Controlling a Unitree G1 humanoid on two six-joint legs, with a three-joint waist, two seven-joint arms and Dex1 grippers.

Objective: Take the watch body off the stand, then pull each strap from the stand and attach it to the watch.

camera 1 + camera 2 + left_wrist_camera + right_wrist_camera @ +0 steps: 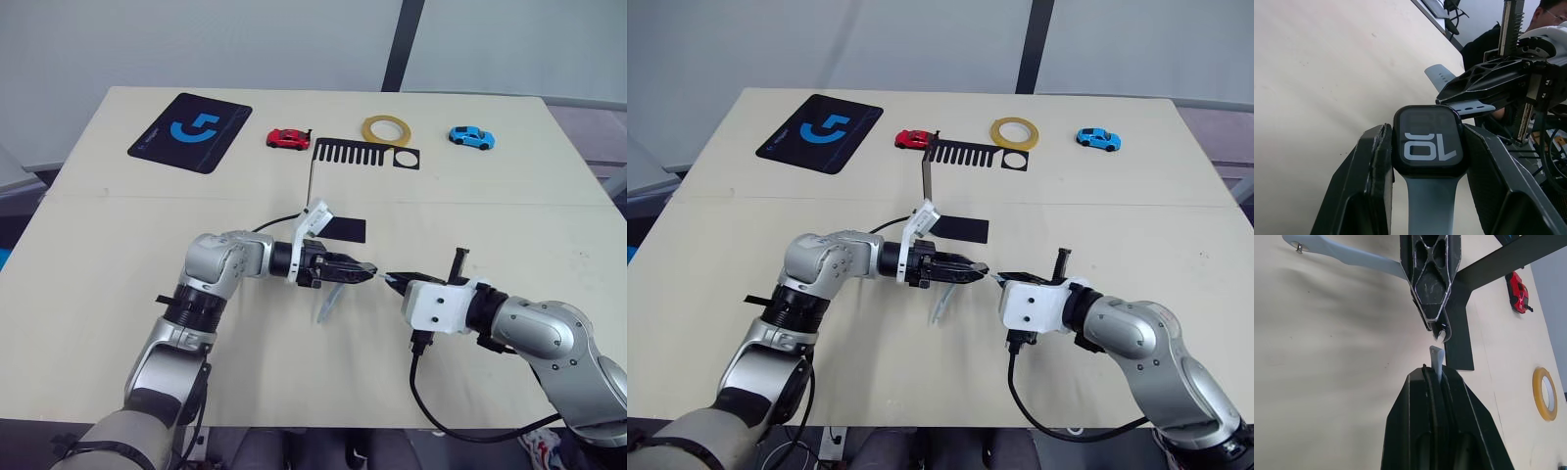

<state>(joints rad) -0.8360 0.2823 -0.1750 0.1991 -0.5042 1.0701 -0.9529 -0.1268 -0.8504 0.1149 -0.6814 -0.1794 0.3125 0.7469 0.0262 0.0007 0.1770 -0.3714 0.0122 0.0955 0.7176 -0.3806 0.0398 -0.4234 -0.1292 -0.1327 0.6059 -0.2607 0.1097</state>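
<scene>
Left eye view: I see the stand on the table, beyond both grippers. My left gripper clamps the watch body, one strap already hanging from it. My right gripper, pinched tight on the second strap, nearly touches the left's fingertips.

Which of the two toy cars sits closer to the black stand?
The red toy car. It sits right beside the comb-slotted top of the stand, on the mat's side. The blue toy car lies farther off, to the right of the yellow tape roll.
</scene>
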